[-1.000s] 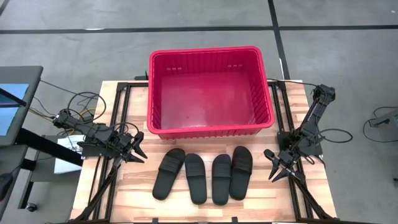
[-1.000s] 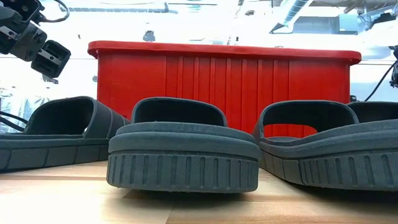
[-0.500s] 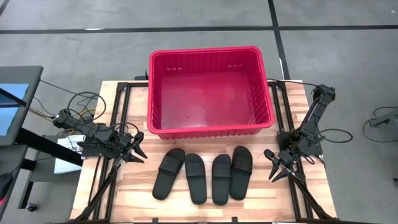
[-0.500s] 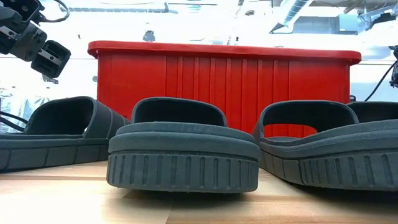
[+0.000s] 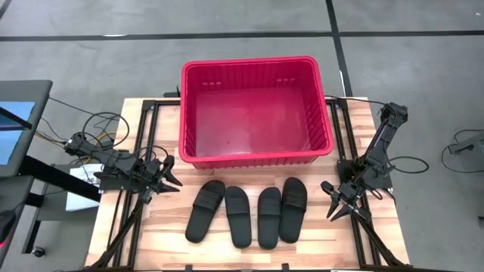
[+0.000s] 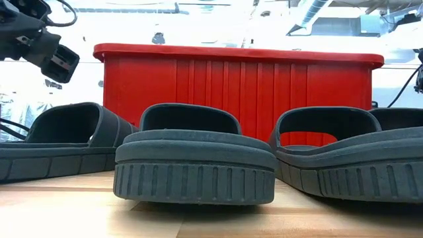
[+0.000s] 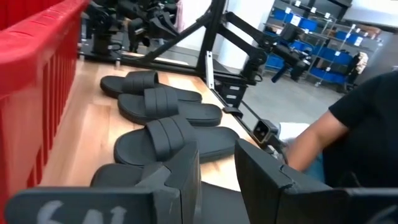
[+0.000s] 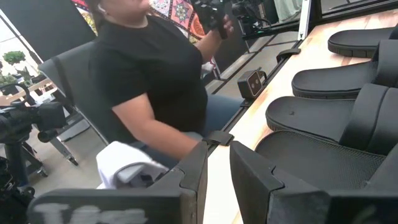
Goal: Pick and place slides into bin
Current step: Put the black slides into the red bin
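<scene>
No readable writing. Four black slides (image 5: 246, 213) sit side by side on the worktop (image 5: 302, 253), just near of the red bin (image 5: 255, 113). Left tool (image 5: 169, 177) and right tool (image 5: 331, 204) flank them, fingers slightly parted, holding nothing.

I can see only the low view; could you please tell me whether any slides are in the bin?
Observer: No. From above, the bin holds nothing; all four slides lie in a row on the table in front of it.
Operator: Thanks. Where is the right gripper?
Observer: The right gripper is to the right of the row, jaws open, touching nothing.
Operator: And the left?
Observer: The left gripper is to the left of the row, jaws open and empty.
</scene>
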